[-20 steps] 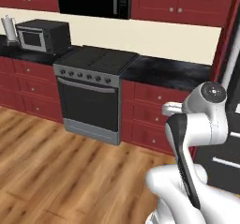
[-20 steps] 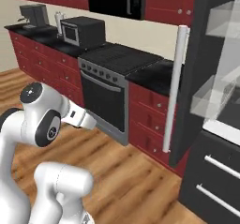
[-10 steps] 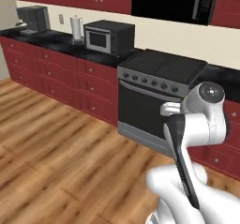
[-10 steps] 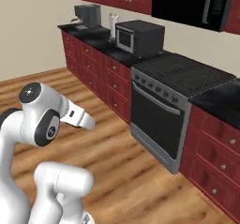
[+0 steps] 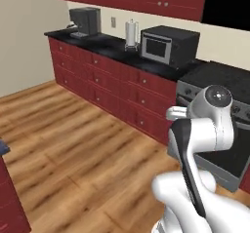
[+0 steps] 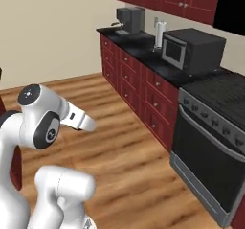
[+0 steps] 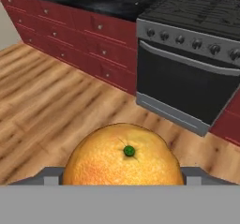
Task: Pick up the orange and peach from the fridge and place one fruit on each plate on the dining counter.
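Note:
An orange [image 7: 123, 158] with a green stem dot sits at the bottom middle of the hand view. My gripper [image 7: 123, 175] is shut on it, and grey finger parts show to its left and right. Beyond the fruit the hand view looks at the wooden floor and the stove [image 7: 187, 73]. My white arm [image 5: 205, 125] is folded up close to the base, its elbow also seen in the right base view as the white arm [image 6: 40, 120]. The peach, the fridge and the plates are out of view. A dark red block [image 5: 9, 193] stands at the lower left edge; I cannot tell whether it is the dining counter.
Red cabinets with a black top [image 5: 112, 66] run along the wall. On it stand a coffee machine [image 5: 84, 21], a paper towel roll [image 5: 131, 33] and a microwave [image 5: 168, 44]. The stove [image 6: 210, 137] is to the right. Open wooden floor [image 5: 73, 144] lies ahead.
The whole picture has slid to the right, so the base has turned left. The fridge has left the right base view, and the coffee machine and the end of the cabinets have slid to the right.

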Controlling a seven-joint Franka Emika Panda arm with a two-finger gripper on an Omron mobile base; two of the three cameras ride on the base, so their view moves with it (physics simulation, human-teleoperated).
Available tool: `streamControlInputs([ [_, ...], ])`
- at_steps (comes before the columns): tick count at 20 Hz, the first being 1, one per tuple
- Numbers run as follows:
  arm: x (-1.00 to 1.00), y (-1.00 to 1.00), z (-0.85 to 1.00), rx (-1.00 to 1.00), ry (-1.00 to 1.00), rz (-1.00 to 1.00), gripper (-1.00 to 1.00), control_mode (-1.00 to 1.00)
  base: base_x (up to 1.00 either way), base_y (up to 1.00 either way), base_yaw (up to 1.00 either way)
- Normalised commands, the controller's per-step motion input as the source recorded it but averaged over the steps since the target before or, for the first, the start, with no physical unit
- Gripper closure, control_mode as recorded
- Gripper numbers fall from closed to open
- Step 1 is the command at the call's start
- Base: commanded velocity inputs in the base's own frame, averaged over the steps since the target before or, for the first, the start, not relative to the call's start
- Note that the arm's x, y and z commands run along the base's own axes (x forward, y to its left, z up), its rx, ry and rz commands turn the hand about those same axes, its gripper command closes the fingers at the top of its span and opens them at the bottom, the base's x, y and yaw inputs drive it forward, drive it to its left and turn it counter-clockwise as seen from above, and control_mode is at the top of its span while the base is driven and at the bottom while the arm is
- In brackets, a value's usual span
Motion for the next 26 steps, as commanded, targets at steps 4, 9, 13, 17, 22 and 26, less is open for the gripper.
streamControlInputs([
  [4,0.0,0.0,0.0,0.0,0.0,0.0,1.0,1.0,1.0,0.0,0.28],
  [9,0.0,0.0,0.0,0.0,0.0,0.0,1.0,1.0,1.0,0.0,0.31],
  [13,0.0,0.0,0.0,0.0,0.0,0.0,1.0,1.0,1.0,0.0,0.31],
  [17,0.0,0.0,0.0,0.0,0.0,0.0,1.0,1.0,1.0,0.0,0.3],
  [22,0.0,0.0,0.0,0.0,0.0,0.0,1.0,1.0,1.0,0.0,0.26],
  [26,0.0,0.0,0.0,0.0,0.0,0.0,1.0,1.0,1.0,0.12,0.28],
])
